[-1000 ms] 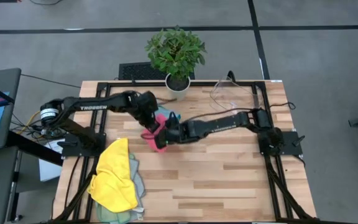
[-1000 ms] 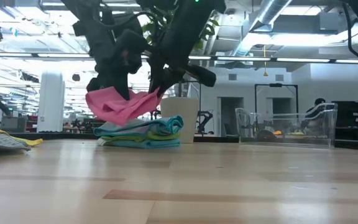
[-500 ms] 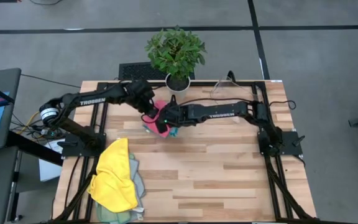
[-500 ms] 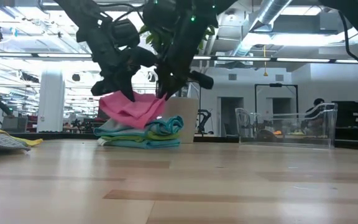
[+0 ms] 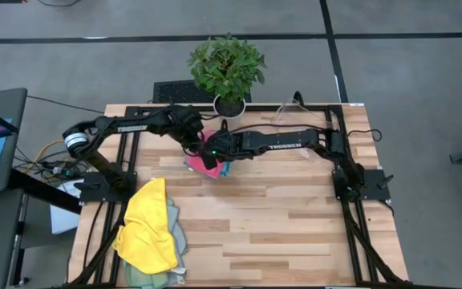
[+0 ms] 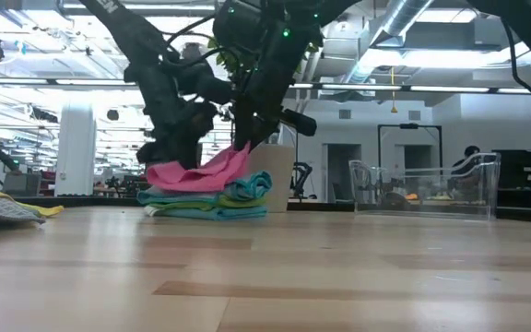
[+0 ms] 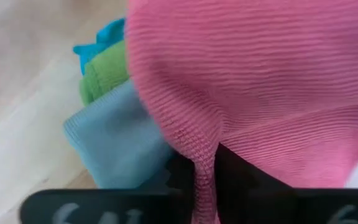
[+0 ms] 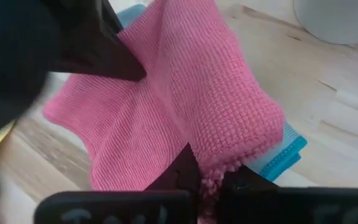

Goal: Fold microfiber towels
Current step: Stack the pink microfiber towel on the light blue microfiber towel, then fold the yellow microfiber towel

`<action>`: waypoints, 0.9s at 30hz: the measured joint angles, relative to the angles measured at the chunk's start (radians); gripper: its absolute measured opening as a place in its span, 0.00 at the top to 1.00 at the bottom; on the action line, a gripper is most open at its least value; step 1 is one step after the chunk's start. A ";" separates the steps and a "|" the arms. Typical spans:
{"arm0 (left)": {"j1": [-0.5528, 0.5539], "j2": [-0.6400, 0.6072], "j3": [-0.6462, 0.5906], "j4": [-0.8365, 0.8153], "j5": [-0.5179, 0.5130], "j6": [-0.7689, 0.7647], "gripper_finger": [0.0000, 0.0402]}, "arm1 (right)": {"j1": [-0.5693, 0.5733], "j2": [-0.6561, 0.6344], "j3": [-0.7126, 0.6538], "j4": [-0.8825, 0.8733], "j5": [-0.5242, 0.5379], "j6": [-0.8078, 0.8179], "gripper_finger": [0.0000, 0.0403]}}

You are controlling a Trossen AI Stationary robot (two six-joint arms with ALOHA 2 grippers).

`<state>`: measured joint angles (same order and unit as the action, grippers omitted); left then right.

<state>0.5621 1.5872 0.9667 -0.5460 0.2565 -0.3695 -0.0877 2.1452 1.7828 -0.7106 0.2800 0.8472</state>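
Beside the potted plant (image 5: 226, 71), both grippers pinch the pink towel (image 6: 198, 171) atop the folded stack (image 6: 212, 197).

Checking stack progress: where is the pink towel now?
In the high view, the pink towel lies on the folded stack near the potted plant, pinched by both grippers.

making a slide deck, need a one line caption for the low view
Both grippers, left and right, pinch a folded pink towel as it rests on a stack of folded towels.
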 joint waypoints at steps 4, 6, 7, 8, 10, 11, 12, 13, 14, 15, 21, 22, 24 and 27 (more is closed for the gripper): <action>0.016 0.015 0.000 -0.020 -0.027 0.009 0.84 | -0.008 0.000 0.000 -0.003 -0.021 -0.018 0.83; 0.031 0.015 0.000 -0.024 -0.038 0.010 0.80 | -0.010 0.000 0.000 -0.005 -0.021 -0.026 0.77; 0.040 0.016 0.002 -0.028 -0.036 0.010 0.79 | -0.013 0.000 0.000 -0.007 -0.022 -0.027 0.74; 0.048 0.016 0.008 -0.034 -0.023 0.010 0.77 | -0.014 0.000 0.000 -0.008 -0.023 -0.031 0.71; 0.062 0.016 0.028 -0.047 0.016 0.013 0.75 | -0.018 0.000 0.000 -0.008 -0.031 -0.043 0.65; 0.066 0.016 0.037 -0.051 0.029 0.023 0.74 | -0.021 0.000 0.000 -0.007 -0.035 -0.046 0.61; 0.069 0.016 0.046 -0.053 0.037 0.037 0.72 | -0.025 0.000 -0.001 -0.007 -0.041 -0.050 0.58; 0.071 0.016 0.055 -0.059 0.043 0.045 0.72 | -0.029 0.000 -0.001 -0.007 -0.048 -0.055 0.56; 0.073 0.016 0.067 -0.072 0.045 0.049 0.71 | -0.033 0.000 -0.001 -0.008 -0.055 -0.059 0.53; 0.075 0.016 0.081 -0.085 0.045 0.057 0.70 | -0.034 0.000 -0.001 -0.009 -0.057 -0.064 0.51; 0.092 0.016 0.174 -0.234 -0.014 0.169 0.66 | -0.039 -0.029 -0.003 -0.030 0.007 -0.117 0.42; 0.096 0.016 0.185 -0.256 -0.034 0.179 0.66 | -0.044 -0.040 -0.001 -0.022 0.004 -0.122 0.42; 0.103 0.016 0.204 -0.299 -0.047 0.194 0.65 | -0.057 -0.053 0.000 -0.034 -0.025 -0.125 0.41; 0.106 0.016 0.227 -0.386 -0.048 0.208 0.64 | -0.065 -0.054 -0.002 -0.085 -0.044 -0.132 0.41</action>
<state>0.6685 1.6032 1.1939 -0.9323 0.2085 -0.1617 -0.1524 2.0914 1.7811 -0.7957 0.2361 0.7153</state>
